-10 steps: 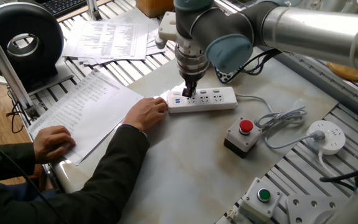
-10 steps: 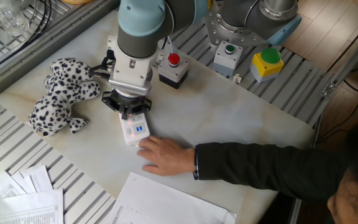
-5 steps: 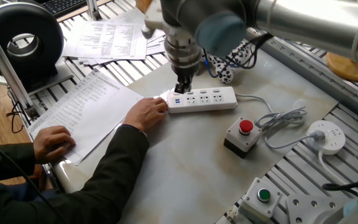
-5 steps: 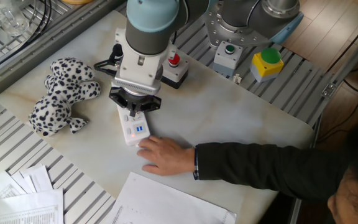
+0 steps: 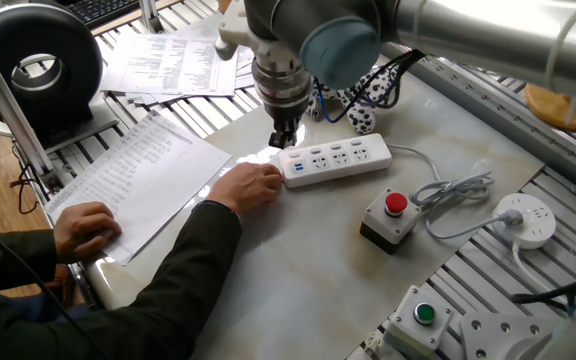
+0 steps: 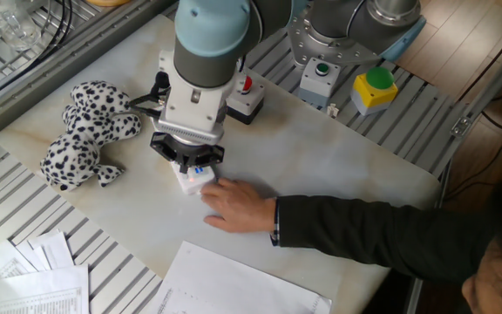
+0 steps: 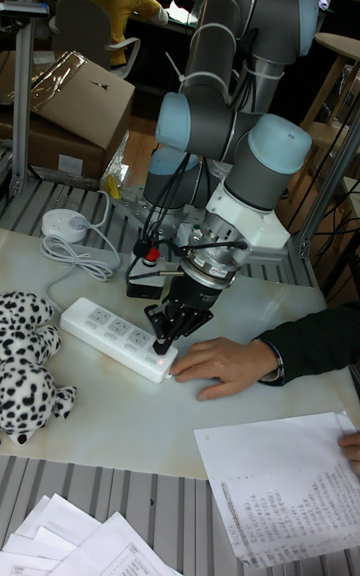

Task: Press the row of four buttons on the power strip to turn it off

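Note:
The power strip lies in the middle of the table, a long white bar with its cord running right. Its four buttons form a line along the far edge. My gripper points straight down over the strip's left end, where the blue USB ports are, its dark fingertips together at the far edge. In the other fixed view the gripper covers most of the power strip. The tall fixed view has the gripper just above the power strip at its right end. A person's hand touches that same end.
A red button box stands right of the strip, a green button box nearer the front, a round white socket at far right. A spotted plush dog lies beside the arm. Papers lie under the person's other hand.
My gripper moved left along the strip from the first sockets to its USB end. The strip shifted right and turned slightly, and the person's hand followed it.

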Robot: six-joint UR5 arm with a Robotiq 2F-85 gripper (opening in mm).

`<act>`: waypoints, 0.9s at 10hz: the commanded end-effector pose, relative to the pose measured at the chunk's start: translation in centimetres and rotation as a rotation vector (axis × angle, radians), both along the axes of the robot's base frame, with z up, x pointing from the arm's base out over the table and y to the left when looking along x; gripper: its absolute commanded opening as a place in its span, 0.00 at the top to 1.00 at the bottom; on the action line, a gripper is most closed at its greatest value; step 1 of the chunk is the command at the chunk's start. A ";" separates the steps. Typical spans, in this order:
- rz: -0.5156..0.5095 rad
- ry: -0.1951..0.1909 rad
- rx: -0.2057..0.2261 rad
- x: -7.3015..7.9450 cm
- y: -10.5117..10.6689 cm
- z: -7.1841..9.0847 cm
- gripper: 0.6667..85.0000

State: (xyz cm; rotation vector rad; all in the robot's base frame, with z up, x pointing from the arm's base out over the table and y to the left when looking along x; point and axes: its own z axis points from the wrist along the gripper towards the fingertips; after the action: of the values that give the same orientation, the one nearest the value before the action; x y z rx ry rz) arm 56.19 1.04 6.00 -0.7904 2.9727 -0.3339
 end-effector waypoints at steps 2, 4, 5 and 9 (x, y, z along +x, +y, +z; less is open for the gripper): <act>0.006 -0.015 0.002 0.7 -0.5 -1.2 1.00; 0.008 -0.021 0.002 0.4 -0.6 -1.7 1.00; 0.009 -0.025 0.000 0.4 -0.7 -1.9 1.00; 0.013 -0.029 -0.003 -0.4 -1.1 -2.2 1.00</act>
State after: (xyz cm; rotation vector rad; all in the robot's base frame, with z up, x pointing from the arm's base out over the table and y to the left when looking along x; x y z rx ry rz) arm 56.26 0.07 4.07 -0.8083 2.9415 -0.3578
